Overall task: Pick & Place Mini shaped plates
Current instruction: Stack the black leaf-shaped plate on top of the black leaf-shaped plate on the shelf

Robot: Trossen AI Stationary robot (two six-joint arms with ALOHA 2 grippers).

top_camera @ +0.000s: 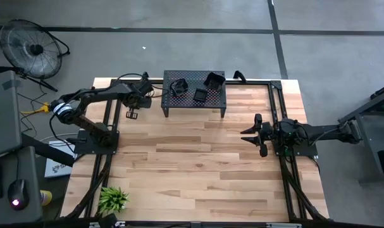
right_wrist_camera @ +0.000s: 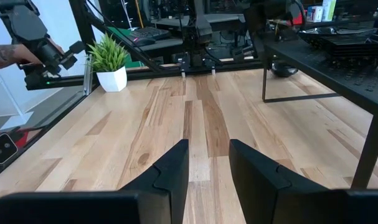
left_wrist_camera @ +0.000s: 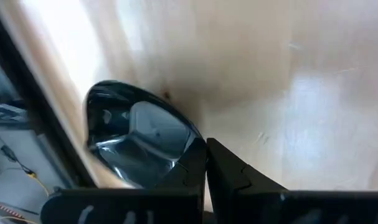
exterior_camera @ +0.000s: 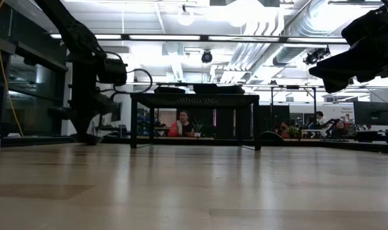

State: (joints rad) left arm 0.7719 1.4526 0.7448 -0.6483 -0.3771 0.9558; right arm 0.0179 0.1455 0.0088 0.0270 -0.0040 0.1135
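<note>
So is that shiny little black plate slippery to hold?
Probably. The mini plate looks glossy and mirror-like, so it may slip. The left gripper pinches only its rim, so it might tilt. It looks stiff, not floppy.

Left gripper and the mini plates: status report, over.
Left gripper shut on the rim of a mini plate beside the stand. Right gripper open, waiting mid-table. More plates on stand. Nothing in the way.

Wrist view: left gripper (left_wrist_camera: 205, 163) jaws closed on rim of mini plate (left_wrist_camera: 136, 144), covering its 4 o'clock edge; plate outline looks rounded. High view: plates on stand (top_camera: 195, 89) look rounded and squarish. Right arm fully in view at bench's (top_camera: 198, 164) 3 o'clock.
</note>
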